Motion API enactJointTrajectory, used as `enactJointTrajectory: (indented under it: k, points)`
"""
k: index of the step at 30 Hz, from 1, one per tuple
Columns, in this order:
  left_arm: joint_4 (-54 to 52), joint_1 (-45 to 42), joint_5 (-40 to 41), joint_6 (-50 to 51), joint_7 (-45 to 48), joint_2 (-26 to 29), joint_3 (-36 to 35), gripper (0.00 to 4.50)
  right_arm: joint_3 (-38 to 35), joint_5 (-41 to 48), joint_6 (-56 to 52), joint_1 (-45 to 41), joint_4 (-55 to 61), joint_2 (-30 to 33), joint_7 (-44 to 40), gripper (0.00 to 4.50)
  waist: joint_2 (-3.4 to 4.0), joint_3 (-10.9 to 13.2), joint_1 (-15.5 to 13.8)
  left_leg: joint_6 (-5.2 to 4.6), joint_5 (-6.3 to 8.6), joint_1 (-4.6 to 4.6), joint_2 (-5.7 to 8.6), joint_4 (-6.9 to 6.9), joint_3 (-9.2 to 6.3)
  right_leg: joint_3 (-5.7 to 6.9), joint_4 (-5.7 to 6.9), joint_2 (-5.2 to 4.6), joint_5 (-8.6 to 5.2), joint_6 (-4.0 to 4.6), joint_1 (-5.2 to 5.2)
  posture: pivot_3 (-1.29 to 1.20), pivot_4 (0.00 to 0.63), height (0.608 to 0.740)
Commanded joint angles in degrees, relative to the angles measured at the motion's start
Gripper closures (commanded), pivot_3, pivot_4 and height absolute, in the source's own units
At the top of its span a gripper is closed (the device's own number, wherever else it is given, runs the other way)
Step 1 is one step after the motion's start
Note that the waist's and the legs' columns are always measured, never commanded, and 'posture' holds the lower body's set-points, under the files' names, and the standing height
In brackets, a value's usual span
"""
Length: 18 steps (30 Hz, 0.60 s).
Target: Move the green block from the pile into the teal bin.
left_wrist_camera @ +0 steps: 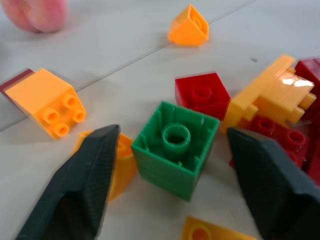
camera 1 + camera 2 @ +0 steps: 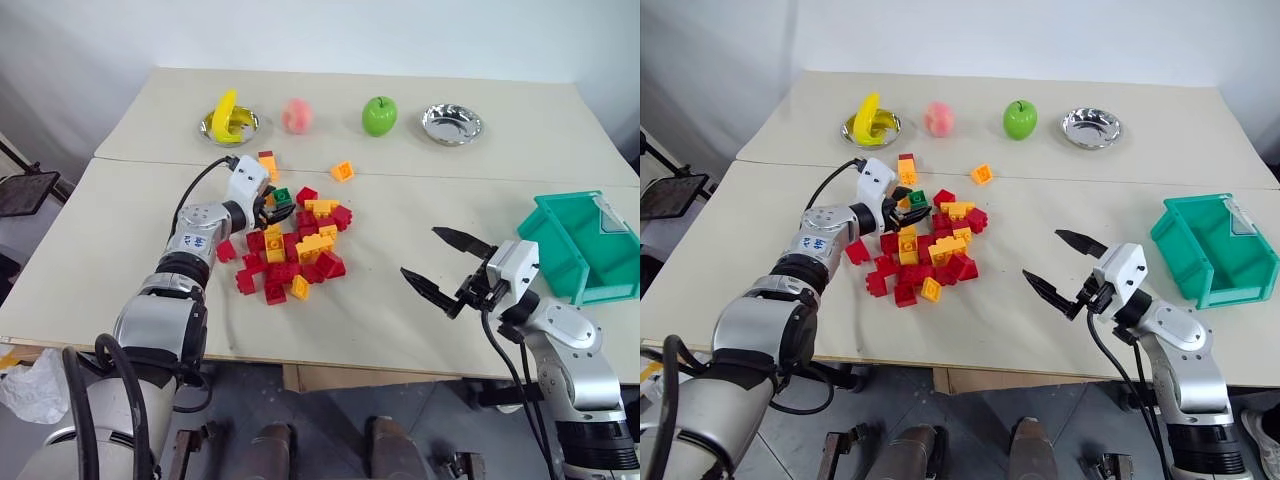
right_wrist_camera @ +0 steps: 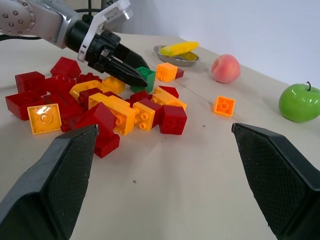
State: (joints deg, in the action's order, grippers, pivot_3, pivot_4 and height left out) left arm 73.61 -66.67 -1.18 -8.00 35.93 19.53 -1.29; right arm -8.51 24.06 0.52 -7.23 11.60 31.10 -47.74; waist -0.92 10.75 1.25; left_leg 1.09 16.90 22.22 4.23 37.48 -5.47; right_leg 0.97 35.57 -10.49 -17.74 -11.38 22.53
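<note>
the table (image 2: pixel 420 290) carried the teal bin (image 2: pixel 580 245) at its right edge. the pile (image 2: pixel 290 245) of red, orange and yellow bricks lay left of centre. the green block (image 1: pixel 175 150) lay tipped at the pile's far left edge, between the fingers of the left gripper (image 1: pixel 172 185), which were spread and not touching it. the right gripper (image 2: pixel 437 264) hovered wide open between pile and bin.

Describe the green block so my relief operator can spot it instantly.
Find the pile of red, orange and yellow bricks mid-table. At its far edge, toward the fruit, the green block sits between the left gripper's fingers. It is the only green brick, lying hollow side up.
</note>
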Motion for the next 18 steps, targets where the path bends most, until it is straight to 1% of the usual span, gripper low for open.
enactJointTrajectory:
  k: [1, 2, 7, 11, 13, 15, 18]
  points:
    - [1.0, -0.6, -1.1, 0.8, -0.2, 0.2, -0.1, 2.37, -2.2, 1.0, 0.3, 0.8, 2.4, 0.9, 0.5, 0.00, -0.01, 0.0, 0.0, 0.00, 0.00, 0.00, 0.00, 0.00, 0.00, 0.00, 0.00, 0.00, 0.00, 0.00, 0.00, 0.00, 0.150, 0.740]
    - [1.0, -0.7, -1.0, 0.7, -0.3, 0.3, -0.3, 2.54, -2.3, 1.0, 0.3, 0.8, 2.4, 0.9, 0.4, 0.00, -0.01, 0.0, 0.0, 0.00, 0.00, 0.00, 0.00, 0.01, 0.00, 0.00, 0.00, 0.00, 0.00, 0.00, -0.01, 0.00, 0.150, 0.740]
    - [0.3, -1.8, 2.2, -1.0, 2.6, 0.9, -3.9, 2.54, -2.6, 1.1, 0.5, 0.8, 2.2, 0.9, -0.1, 0.00, -0.02, 0.0, 0.1, 0.00, 0.00, -0.01, -0.01, 0.01, -0.01, 0.01, 0.02, 0.01, 0.00, 0.00, 0.00, 0.00, 0.150, 0.740]
    - [-1.2, -4.2, 4.9, -4.3, 8.3, 1.6, -6.7, 2.54, -2.6, 1.1, 0.6, 0.4, 1.8, 1.1, -0.5, 0.00, -0.04, 0.0, 0.1, 0.00, 0.00, 0.01, -0.01, 0.00, -0.01, 0.02, 0.02, 0.01, 0.00, 0.00, 0.01, 0.00, 0.150, 0.740]
    - [-2.5, -6.0, 6.4, -5.3, 13.1, 1.6, -7.6, 2.54, -2.7, 1.0, 0.6, 0.3, 1.7, 1.2, -0.5, 0.00, -0.06, 0.0, 0.1, 0.00, 0.00, 0.03, -0.01, 0.02, -0.02, 0.04, 0.02, 0.01, 0.00, 0.00, 0.02, 0.00, 0.150, 0.740]
    - [-4.5, -7.5, 6.7, -6.5, 19.8, 0.7, -6.6, 2.54, -3.2, 0.7, 0.6, 0.6, 1.7, 1.6, -0.5, 0.00, -0.07, 0.0, 0.1, 0.00, 0.00, 0.06, -0.01, 0.04, -0.04, 0.06, 0.02, 0.00, 0.00, 0.00, 0.02, 0.00, 0.150, 0.740]
    - [-10.4, -8.6, 7.7, -5.2, 31.4, -3.9, -3.1, 2.54, -5.9, 1.4, 0.2, 2.1, 2.0, 3.3, -0.3, 0.00, -0.06, 0.0, -0.8, -0.03, 0.02, 0.10, 0.02, 0.09, -0.04, 0.08, 0.00, -0.02, 0.00, 0.00, 0.00, 0.00, 0.150, 0.740]
